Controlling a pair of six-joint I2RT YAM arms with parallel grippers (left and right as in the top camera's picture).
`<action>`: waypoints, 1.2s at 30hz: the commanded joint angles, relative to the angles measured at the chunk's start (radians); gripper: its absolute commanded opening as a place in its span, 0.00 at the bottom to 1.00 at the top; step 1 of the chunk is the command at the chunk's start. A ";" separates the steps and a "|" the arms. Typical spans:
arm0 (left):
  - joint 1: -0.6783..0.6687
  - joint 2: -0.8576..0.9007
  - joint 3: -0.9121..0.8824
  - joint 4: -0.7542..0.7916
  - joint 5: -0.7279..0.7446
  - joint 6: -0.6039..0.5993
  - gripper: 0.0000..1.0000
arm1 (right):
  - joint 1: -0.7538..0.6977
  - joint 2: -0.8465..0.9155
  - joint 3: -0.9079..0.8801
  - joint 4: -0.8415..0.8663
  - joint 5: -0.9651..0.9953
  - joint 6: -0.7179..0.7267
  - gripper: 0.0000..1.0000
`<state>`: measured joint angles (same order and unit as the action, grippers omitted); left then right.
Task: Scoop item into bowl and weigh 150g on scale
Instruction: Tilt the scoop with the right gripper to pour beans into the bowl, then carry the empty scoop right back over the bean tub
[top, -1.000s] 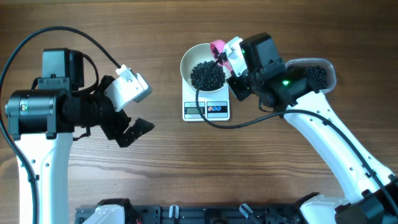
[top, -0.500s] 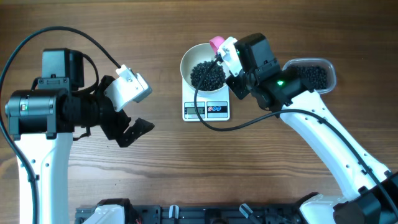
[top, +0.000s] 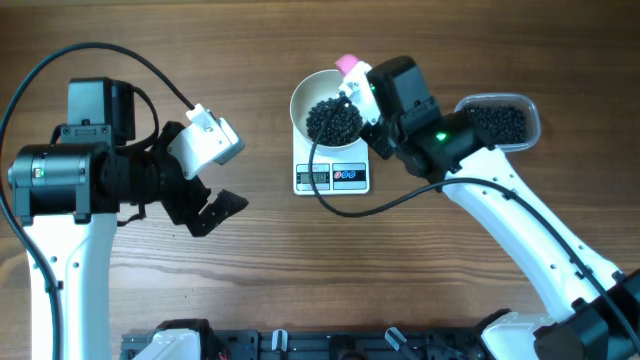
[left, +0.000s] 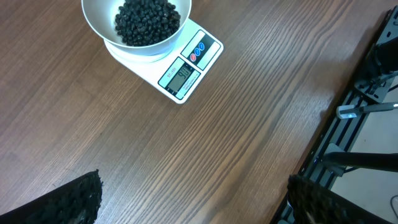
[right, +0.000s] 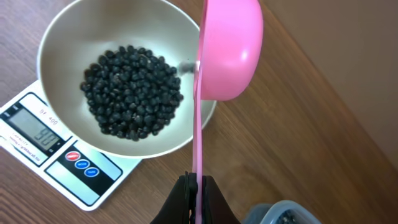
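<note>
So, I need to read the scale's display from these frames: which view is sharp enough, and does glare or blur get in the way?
Overhead: the scale is evenly lit, its digits too small to read. Left wrist: display sharp, no glare, digits show; its own fingers blur at the bottom edge. Right wrist: display biggest, slightly soft, no glare.

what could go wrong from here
The pink scoop hangs tipped at the bowl's rim, partly outside it, so leftovers may drop onto the table. A bump could shift the bowl on the scale, upsetting the reading. The right tool pinches only the thin handle, which might twist.
</note>
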<state>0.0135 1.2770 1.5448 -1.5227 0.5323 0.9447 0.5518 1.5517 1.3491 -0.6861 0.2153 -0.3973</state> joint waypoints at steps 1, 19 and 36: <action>0.005 -0.010 0.014 -0.001 0.008 0.010 1.00 | 0.011 0.013 0.001 0.006 0.013 0.048 0.04; 0.005 -0.010 0.014 -0.001 0.008 0.010 1.00 | -0.222 -0.190 0.041 -0.343 0.011 0.217 0.04; 0.005 -0.010 0.014 -0.001 0.008 0.010 1.00 | -0.384 -0.116 0.040 -0.449 0.018 0.427 0.04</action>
<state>0.0135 1.2770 1.5448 -1.5230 0.5323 0.9447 0.1688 1.3872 1.3697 -1.1229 0.2184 -0.0181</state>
